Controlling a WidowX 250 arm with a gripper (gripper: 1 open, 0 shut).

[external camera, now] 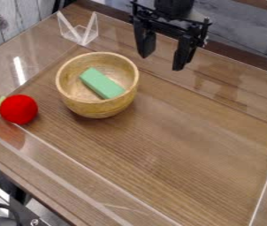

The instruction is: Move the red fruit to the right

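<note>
red fruit (19,109) far left of gripper (162,55)

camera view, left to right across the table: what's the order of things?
red fruit → wooden bowl holding the green block → gripper, open, hanging above the table to the right of the bowl.

The fruit (19,109) sits on the table (183,150) at the left edge, just left of the bowl (97,84); a block (101,84) lies in the bowl; the gripper (167,48) hangs behind and to its right
</note>
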